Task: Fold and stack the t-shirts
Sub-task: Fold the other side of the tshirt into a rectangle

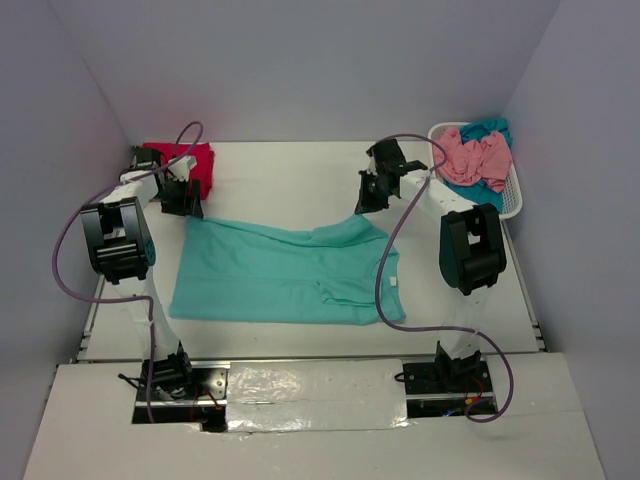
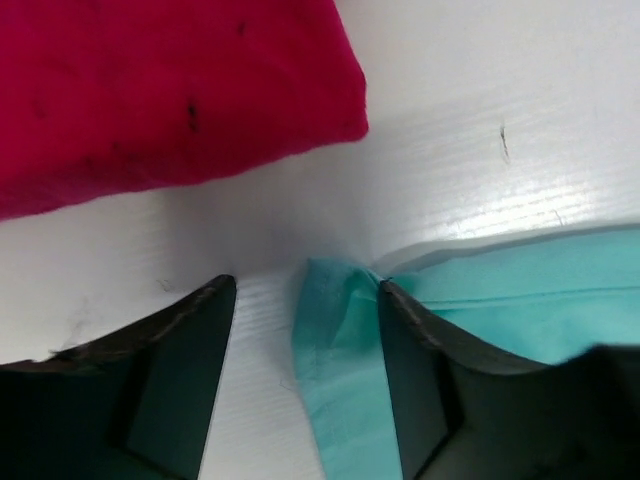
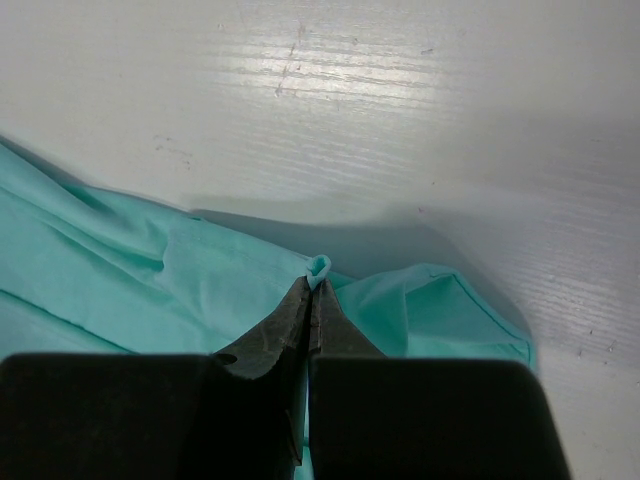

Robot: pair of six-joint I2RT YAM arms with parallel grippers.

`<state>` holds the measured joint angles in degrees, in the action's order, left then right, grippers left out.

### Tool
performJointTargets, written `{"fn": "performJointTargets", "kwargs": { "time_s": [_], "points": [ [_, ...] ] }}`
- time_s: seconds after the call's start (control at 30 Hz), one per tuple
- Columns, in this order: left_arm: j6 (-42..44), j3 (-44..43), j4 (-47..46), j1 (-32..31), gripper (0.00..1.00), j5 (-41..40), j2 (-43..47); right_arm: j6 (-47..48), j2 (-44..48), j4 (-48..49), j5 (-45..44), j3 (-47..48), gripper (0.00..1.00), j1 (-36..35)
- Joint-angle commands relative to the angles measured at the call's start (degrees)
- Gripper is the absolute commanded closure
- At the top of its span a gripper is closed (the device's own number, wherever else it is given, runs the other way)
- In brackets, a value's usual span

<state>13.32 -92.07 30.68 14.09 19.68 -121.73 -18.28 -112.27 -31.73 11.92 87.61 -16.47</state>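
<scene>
Top external: right arm (image 1: 470, 250) stretched forward, right tool (image 1: 365, 205) pinching mint-teal shirt (image 1: 270, 272).

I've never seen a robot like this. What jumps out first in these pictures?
A mint-teal shirt lies spread out in the middle, its far edge pinched by the shut right gripper; the left gripper stands open at its far left corner. A folded red shirt sits far left, and a white basket far right holds a pink shirt and a teal-blue shirt.
</scene>
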Motion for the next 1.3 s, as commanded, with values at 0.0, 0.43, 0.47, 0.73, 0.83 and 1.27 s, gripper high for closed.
{"fn": "performJointTargets", "kwargs": {
  "time_s": [0.0,0.43,0.47,0.73,0.83,1.27],
  "points": [
    [1.9,-3.7,5.8,-0.5,0.32,1.9,-1.6,0.9,3.6,0.7,0.8,-0.3,1.0,0.3],
    [5.1,-2.2,6.2,0.1,1.0,14.4,2.0,1.1,7.0,-1.6,0.6,-0.8,1.0,0.1],
    [7.2,-1.6,5.4,0.2,1.0,14.9,3.3,0.9,8.3,-1.4,1.0,-2.1,1.0,0.2],
    [33.7,15.4,13.7,0.5,1.0,18.1,21.0,-1.1,25.2,0.5,1.3,-24.9,1.0,0.0],
    [40.5,21.7,16.6,0.5,1.0,16.8,24.1,-3.3,28.8,2.3,2.3,-31.3,1.0,0.2],
    [48.7,26.5,18.7,1.4,1.0,8.1,22.3,-6.2,30.0,6.2,4.2,-37.5,1.0,-1.4]
  ]
}}
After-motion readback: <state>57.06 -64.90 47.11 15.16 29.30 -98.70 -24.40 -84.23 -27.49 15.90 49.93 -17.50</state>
